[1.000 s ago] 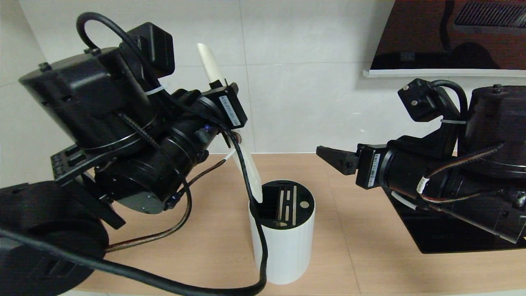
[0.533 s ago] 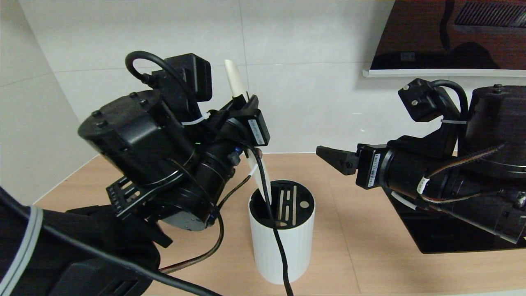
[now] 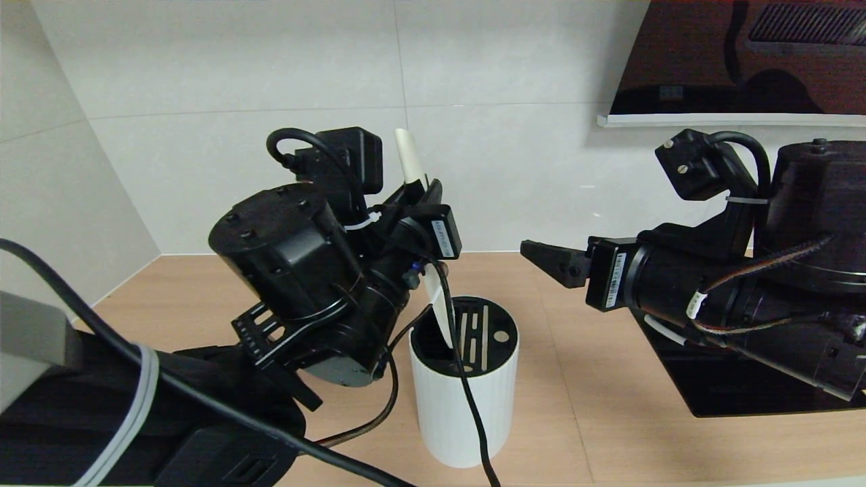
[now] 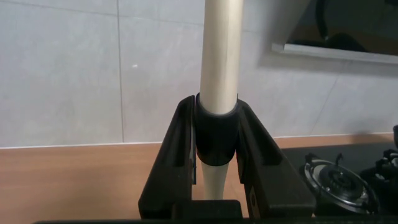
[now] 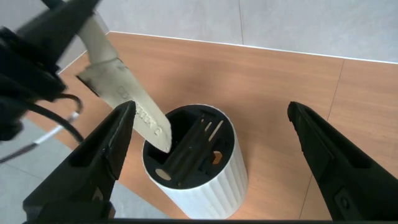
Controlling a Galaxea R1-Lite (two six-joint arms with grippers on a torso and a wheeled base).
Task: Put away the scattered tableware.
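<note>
A black cooktop [image 3: 731,385] is set into the bench [image 3: 595,352] at the right, and a dark range hood [image 3: 744,54] hangs on the wall above it. A black cable [image 3: 473,412] from the left arm drops across the front of the holder [image 3: 446,406] in the head view and covers a strip of its rim and side. The left arm's bulk hides the bench to the left of the holder.

There is one holder, one knife and two claws. The holder is a white ribbed cylinder with a black slotted top, standing upright near the middle of the bench. The knife [image 3: 408,157] has a cream handle and a pale blade. It is tilted, handle up and away to the left, with its tip down in the holder's wide left opening. The left claw [image 3: 423,196] is clamped on the handle just above the blade. The right claw [image 3: 551,264] hovers to the right of the holder, well apart from it, with its two fingers [image 5: 93,168] spread wide and nothing between them.

The bench is light wood. The wall [image 3: 507,135] behind it is large pale grey tile, meeting a side wall at the far left corner.
</note>
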